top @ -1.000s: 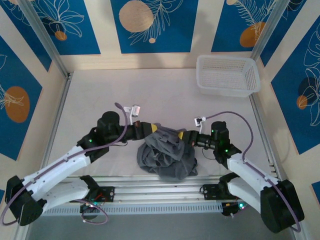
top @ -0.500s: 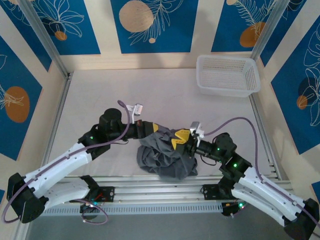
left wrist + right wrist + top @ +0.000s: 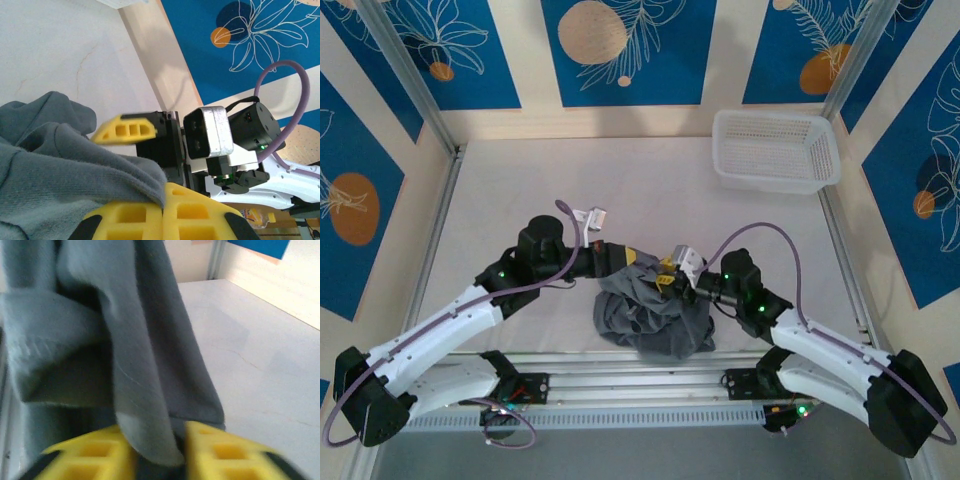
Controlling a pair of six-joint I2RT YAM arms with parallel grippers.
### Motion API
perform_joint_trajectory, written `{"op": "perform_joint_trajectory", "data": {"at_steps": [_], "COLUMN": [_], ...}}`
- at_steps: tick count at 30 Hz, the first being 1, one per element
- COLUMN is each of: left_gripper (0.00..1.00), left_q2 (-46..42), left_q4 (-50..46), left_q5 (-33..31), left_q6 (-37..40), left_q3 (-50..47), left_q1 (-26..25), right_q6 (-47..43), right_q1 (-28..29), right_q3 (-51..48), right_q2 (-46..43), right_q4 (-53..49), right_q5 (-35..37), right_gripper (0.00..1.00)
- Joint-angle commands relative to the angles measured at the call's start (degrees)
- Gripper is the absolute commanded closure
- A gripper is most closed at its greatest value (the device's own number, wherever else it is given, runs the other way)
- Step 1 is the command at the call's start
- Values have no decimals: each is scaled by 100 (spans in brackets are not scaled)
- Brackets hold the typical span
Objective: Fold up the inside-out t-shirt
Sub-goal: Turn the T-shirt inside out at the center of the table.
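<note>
The inside-out t-shirt (image 3: 655, 315) is a slate-grey bunched heap at the table's near edge, between the two arms. My left gripper (image 3: 633, 259) is at the heap's top left. In the left wrist view the left gripper (image 3: 165, 192) is shut, with an edge of the t-shirt (image 3: 60, 165) pinched between its yellow fingers. My right gripper (image 3: 667, 279) sits close beside it at the heap's top. In the right wrist view the right gripper (image 3: 156, 450) has its jaws closing on a hanging fold of the t-shirt (image 3: 135, 355). Both right fingers show, with the cloth between them.
A white plastic basket (image 3: 775, 150) stands at the back right of the table (image 3: 570, 190). Metal rails (image 3: 430, 250) run along both sides, and a slotted rail (image 3: 620, 385) lies along the near edge between the arm bases.
The right arm has swung its gripper left, up against the left gripper at the top of the heap, and is about to take a new fold. The left arm has barely moved.
</note>
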Motion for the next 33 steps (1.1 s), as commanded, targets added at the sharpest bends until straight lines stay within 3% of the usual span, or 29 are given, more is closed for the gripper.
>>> {"op": "perform_joint_trajectory", "data": {"at_steps": [1, 4, 8, 13, 17, 21, 27, 33], "left_gripper": [100, 100, 100, 79, 61, 60, 61, 56], "left_q2": [-183, -113, 429, 707, 117, -556, -551, 150], "left_q4": [-491, -1096, -885, -1064, -1879, -2095, -1729, -1052], "left_q5": [-316, -525, -299, 118, -410, -283, -469, -922], "left_q6": [177, 606, 1033, 1779, 2533, 3109, 3346, 3435], "left_q3": [321, 393, 129, 542, 774, 539, 89, -2], "left_q1": [195, 709, 1532, 1569, 1554, 1132, -406, -659], "right_q6": [436, 1194, 2394, 3287, 3584, 3817, 4039, 4180], "right_q1": [-85, -93, -126, -132, -161, -239, -279, -262], "right_q3": [356, 518, 758, 1044, 1323, 1680, 1864, 1887], "right_q2": [-85, -520, -937, -844, -505, -145, 183, 247], "right_q4": [458, -16, -680, -959, -970, -1184, -1134, -1178], "right_q5": [-640, -695, -932, -868, -789, -707, -770, -855], "right_gripper": [100, 100, 100, 100, 100, 100, 100, 100]}}
